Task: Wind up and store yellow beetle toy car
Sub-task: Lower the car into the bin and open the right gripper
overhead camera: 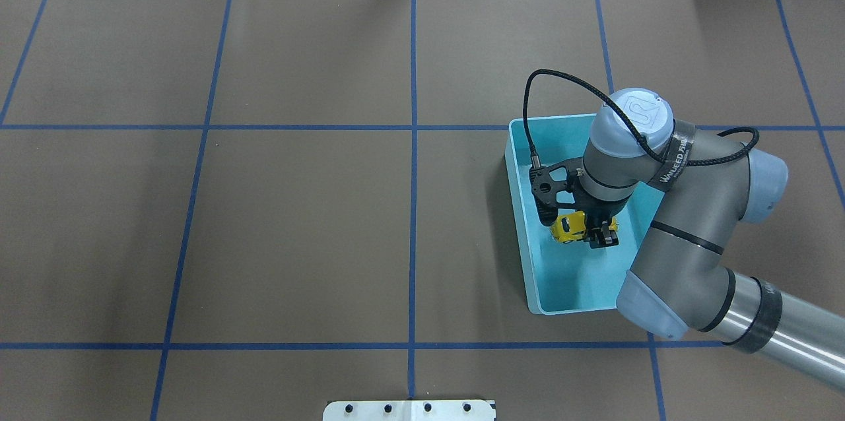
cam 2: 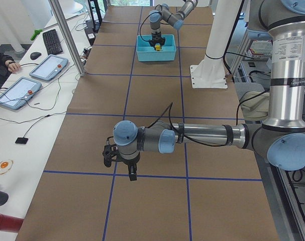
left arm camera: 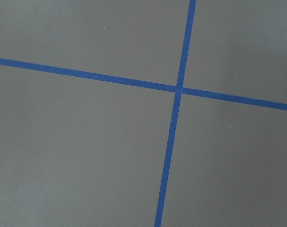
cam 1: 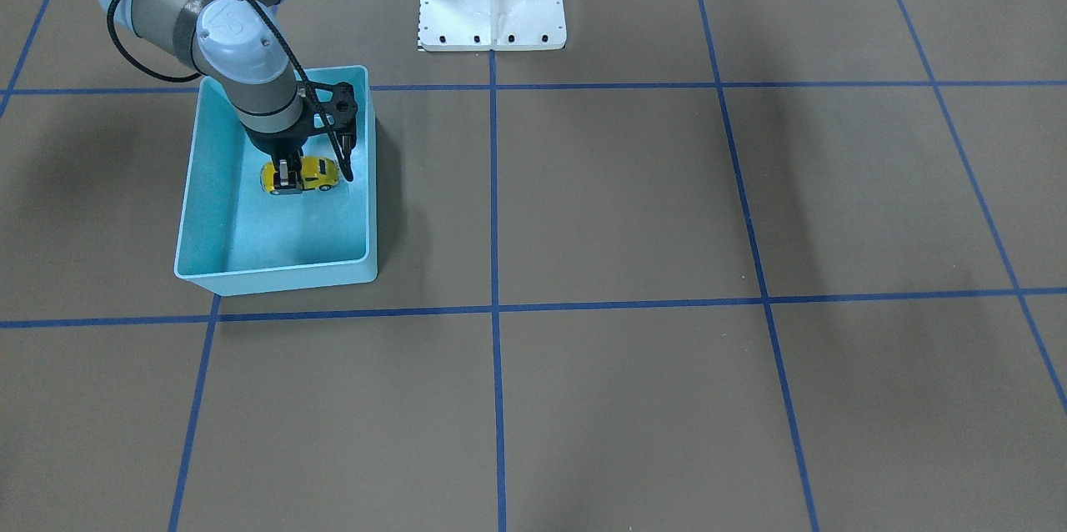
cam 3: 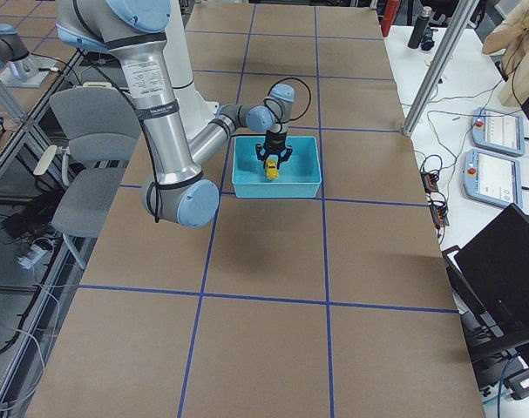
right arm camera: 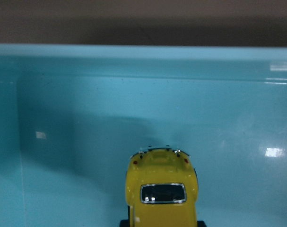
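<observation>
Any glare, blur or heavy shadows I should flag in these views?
Right wrist view: soft overall, car cropped at the bottom edge, glare patches in the bin, a shadow on its wall. Front-facing view: sharp, broad soft shadows on the table. Left wrist view: evenly lit, no glare.

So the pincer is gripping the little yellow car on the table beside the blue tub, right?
Not quite: the right pincer is releasing the yellow car inside the blue tub, not beside it; the front-facing view shows this.
</observation>
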`<state>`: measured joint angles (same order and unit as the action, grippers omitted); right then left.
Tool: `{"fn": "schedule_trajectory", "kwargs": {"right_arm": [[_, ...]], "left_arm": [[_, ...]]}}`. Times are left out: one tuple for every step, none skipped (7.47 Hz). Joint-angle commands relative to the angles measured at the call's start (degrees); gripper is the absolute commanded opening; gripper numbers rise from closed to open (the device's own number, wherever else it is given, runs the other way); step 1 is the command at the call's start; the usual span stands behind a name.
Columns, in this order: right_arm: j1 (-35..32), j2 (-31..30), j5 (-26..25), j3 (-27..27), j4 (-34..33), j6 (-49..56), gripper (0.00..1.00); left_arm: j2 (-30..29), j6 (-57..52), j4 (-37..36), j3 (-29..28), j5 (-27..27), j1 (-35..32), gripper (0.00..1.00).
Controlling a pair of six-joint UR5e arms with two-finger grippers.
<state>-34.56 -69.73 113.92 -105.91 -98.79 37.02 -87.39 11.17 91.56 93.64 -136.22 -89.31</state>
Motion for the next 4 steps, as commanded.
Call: {"fn": "schedule_trajectory", "kwargs": {"right_arm": [[-0.2, 0.0, 0.1, -0.6, 0.0, -0.4, 1.0], [-0.2, 0.3, 0.2, -1.5, 0.0, -0.4, 1.0], [-1.6, 0.1, 0.2, -4.3, -0.7, -0.4, 1.0], [-4.1, -0.1, 1.8, -7.3, -4.3, -0.3, 1.0]], "left_arm": [[0.1, 0.0, -0.1, 0.1, 0.0, 0.0, 1.0], [0.1, 0.1, -0.1, 0.1, 0.0, 0.0, 1.0], [0.1, 0.1, -0.4, 0.1, 0.0, 0.0, 1.0], [0.0, 0.1, -1.2, 0.0, 0.0, 0.1, 1.0]]}}
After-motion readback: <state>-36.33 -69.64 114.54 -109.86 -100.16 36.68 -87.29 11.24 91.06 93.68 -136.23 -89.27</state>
